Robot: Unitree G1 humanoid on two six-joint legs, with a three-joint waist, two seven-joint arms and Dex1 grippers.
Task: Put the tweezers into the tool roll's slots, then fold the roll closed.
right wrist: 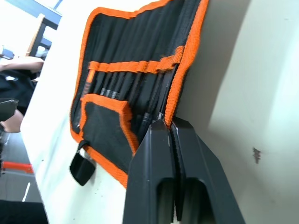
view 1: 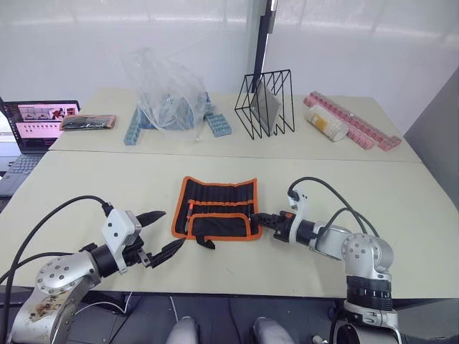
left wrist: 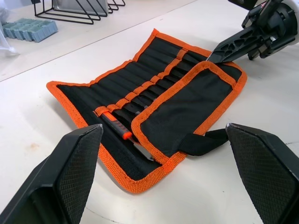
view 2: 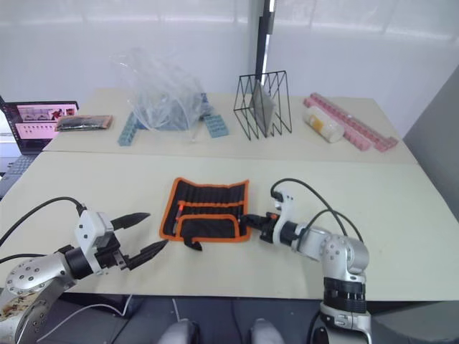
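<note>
Left eye view: beige table [view 1: 401,208], white wall [view 1: 358,43].

Tool roll [view 1: 215,208]: black, orange-trimmed, open flat, near flap folded up
Slots [left wrist: 140,93]: holding slim dark tools
Strap [left wrist: 203,142]: loose

A pale table [view 1: 401,193] carries an open tool roll [view 1: 215,208] near its front edge; behind the roll stand a clear plastic bag [view 1: 166,93], blue blocks [view 1: 219,125], a black wire rack [view 1: 265,104], pink blocks [view 1: 355,122] and a laptop [view 1: 37,125].
</note>
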